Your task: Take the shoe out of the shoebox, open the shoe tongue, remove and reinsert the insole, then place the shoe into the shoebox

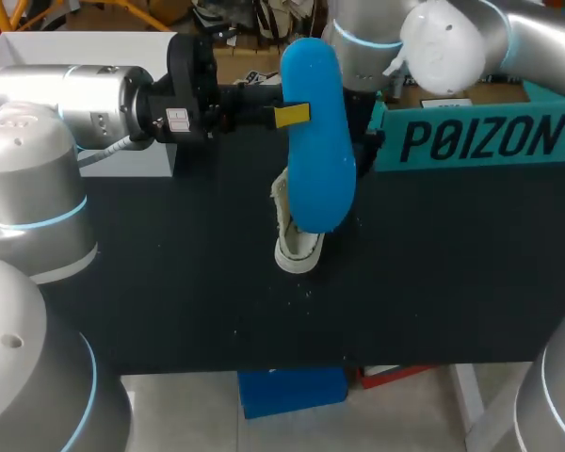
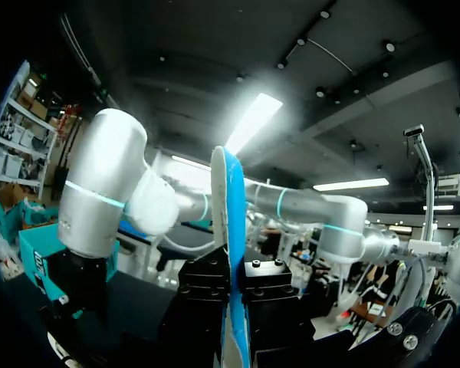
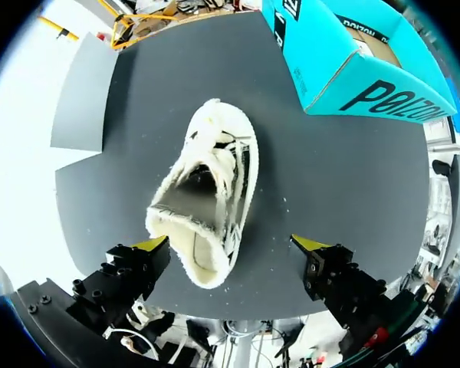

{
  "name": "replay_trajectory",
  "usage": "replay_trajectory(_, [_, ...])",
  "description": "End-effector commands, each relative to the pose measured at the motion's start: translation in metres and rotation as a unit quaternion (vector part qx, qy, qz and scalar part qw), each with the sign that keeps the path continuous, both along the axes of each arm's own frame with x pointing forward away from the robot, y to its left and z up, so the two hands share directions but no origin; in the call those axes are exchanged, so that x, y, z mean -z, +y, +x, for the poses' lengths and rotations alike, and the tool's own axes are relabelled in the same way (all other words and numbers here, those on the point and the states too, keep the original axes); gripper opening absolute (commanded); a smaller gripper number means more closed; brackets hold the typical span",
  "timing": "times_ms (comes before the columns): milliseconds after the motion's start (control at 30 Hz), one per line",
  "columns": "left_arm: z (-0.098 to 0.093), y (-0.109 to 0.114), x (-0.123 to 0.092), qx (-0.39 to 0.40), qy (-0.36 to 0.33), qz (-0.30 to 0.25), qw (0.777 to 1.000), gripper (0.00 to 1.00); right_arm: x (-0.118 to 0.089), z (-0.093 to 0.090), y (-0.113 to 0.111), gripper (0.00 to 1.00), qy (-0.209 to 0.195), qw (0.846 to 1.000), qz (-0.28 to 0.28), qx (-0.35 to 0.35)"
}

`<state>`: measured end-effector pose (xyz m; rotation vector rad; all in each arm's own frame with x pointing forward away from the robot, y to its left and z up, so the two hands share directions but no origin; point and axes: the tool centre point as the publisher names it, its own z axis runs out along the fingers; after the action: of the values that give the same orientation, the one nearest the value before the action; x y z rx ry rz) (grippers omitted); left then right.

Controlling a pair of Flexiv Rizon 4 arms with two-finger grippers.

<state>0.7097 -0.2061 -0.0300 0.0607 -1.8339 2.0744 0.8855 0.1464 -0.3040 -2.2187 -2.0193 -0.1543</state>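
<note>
From above, the left gripper (image 1: 292,115) is clenched on the blue insole (image 1: 315,160), held upright high over the shoe (image 1: 297,247) on the table (image 1: 169,282) — the box (image 1: 480,139) stands beyond the shoe. Left wrist: the insole sits edge-on between the fingers. Right wrist: the right gripper (image 3: 231,244) is spread wide above the shoe's heel — clear of it.

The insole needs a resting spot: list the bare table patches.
Bare black table lies left of the white canvas shoe, and right of it, in front of the teal cardboard shoebox. Crowded mid-table: the blue foam insole in the left claw hangs over the shoe.
</note>
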Motion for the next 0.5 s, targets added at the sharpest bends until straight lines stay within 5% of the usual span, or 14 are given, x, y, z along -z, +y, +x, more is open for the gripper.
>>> replay_trajectory(33, [-0.0004,-0.0019,0.0008,-0.002,-0.001,-0.001,1.0,0.0,-0.0167,-0.0121,-0.0308,1.0,-0.078,0.968,0.24,-0.003])
replay_trajectory(433, [-0.0004,-0.0019,0.0008,-0.002,-0.001,-0.001,1.0,0.0,-0.0167,-0.0121,-0.0308,1.0,-0.078,0.968,0.24,-0.003])
replay_trajectory(500, [-0.0004,-0.0019,0.0008,-0.002,-0.001,-0.001,1.0,0.0,-0.0148,-0.0129,-0.0368,1.0,-0.061,0.946,0.317,0.019])
